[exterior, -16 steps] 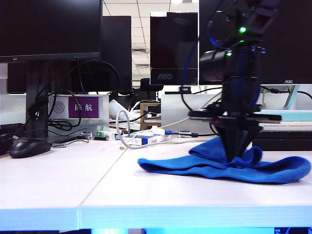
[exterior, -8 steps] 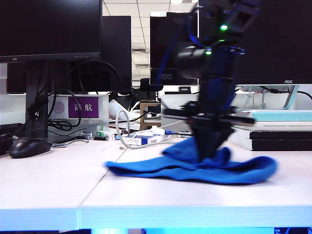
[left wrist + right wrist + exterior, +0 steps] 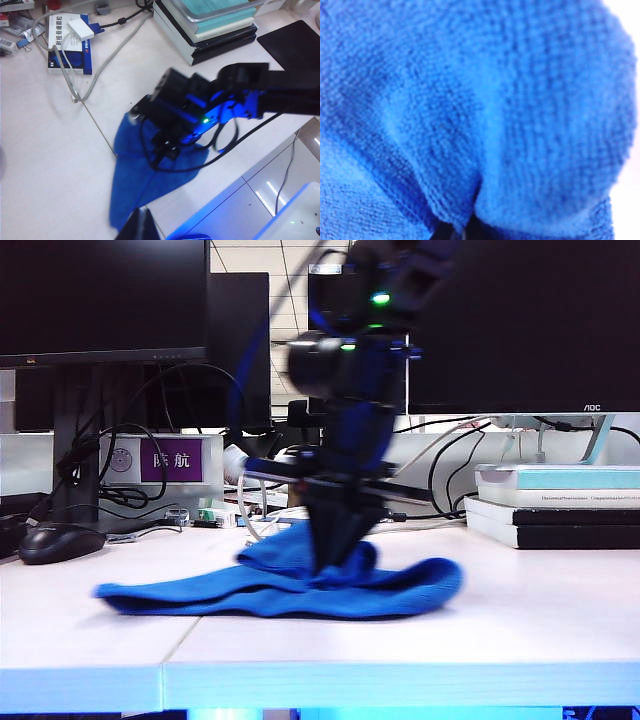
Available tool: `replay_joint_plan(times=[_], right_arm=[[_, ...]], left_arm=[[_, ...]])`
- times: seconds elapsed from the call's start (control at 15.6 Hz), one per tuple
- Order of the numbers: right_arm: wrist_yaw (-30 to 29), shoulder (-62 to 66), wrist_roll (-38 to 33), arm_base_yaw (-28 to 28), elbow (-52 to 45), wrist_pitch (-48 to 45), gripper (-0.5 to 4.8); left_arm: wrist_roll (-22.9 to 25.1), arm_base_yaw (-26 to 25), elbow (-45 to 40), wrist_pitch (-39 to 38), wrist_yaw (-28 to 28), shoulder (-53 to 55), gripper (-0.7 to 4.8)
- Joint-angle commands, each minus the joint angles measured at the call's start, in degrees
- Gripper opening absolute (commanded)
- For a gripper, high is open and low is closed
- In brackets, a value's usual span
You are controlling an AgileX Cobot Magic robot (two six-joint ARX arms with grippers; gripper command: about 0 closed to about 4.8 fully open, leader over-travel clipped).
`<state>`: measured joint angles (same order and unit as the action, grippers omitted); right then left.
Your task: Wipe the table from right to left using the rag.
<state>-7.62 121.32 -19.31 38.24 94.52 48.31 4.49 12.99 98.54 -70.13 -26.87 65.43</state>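
Right gripper [image 3: 335, 565] pinched shut on rag [image 3: 280, 590], tips pressed down into the blue folds near table [image 3: 400, 650] middle.
Rag spread flat across the seam between the two panels, bunched up around the tips, filling the right wrist view [image 3: 470, 115]. Mouse [image 3: 60, 542] well apart at far left; stacked books [image 3: 555, 505] at back right. Left gripper [image 3: 137, 227] only a dark sliver at the frame edge, held above the scene; opening impossible to judge.
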Motion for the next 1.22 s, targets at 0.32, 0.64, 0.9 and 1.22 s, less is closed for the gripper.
replay_joint_plan(times=[0.32, 0.64, 0.9, 1.22], right_arm=[[-5.4, 8.2, -0.5, 5.8, 8.0, 1.3, -0.05], [-5.8, 11.0, -1.1, 7.6, 14.9, 1.2, -0.05], [-6.2, 14.7, -1.9, 9.8, 21.0, 1.4, -0.05], [-6.6, 17.4, -2.8, 11.2, 25.3, 1.1, -0.05]], left_arm=[[0.2, 0.0, 0.3, -0.3, -0.3, -0.2, -0.05], [0.2, 0.0, 0.3, -1.2, -0.3, -0.2, -0.05], [0.2, 0.0, 0.3, -1.1, -0.1, -0.2, -0.05], [0.2, 0.0, 0.3, -1.6, -0.1, -0.2, -0.05]])
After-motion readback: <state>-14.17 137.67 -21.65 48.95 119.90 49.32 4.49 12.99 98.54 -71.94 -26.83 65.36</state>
